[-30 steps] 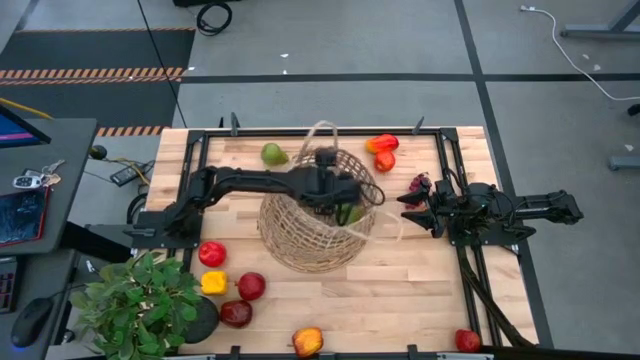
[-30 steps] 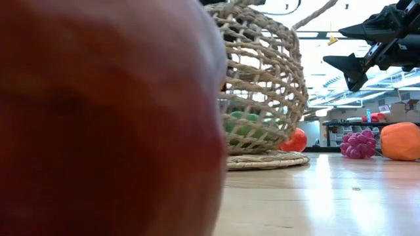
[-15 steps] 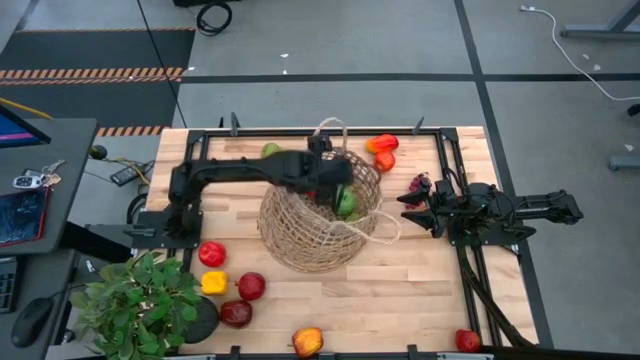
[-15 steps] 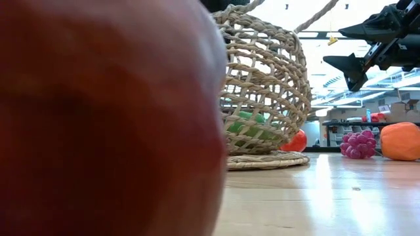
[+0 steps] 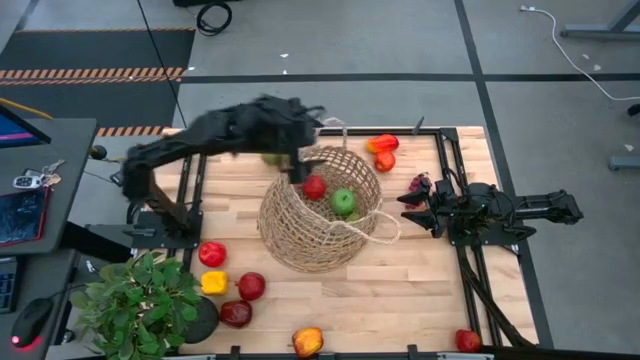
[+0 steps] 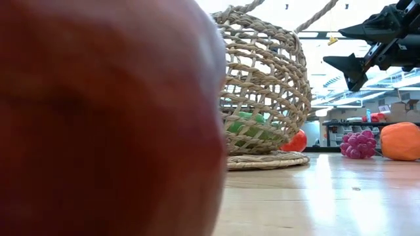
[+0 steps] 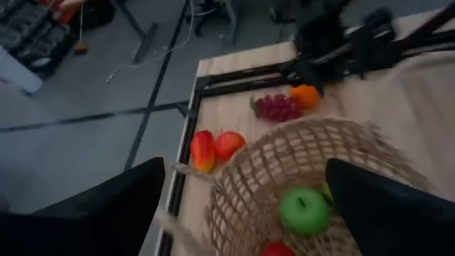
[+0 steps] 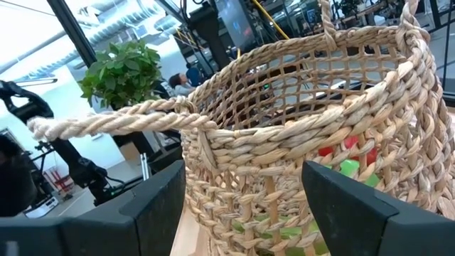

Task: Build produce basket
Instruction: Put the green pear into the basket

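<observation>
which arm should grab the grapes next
Right, most likely. The right gripper hovers open just beside the grape bunch, on the basket's right. The left gripper is open above the basket's far rim, with the basket between it and the grapes.

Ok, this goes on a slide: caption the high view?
Left gripper open above the basket, which holds a green apple and red fruit; right gripper waits beside it.

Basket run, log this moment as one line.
left claw: open, above basket rim | basket: green apple, red apple inside | right claw: open, waiting beside basket
</observation>
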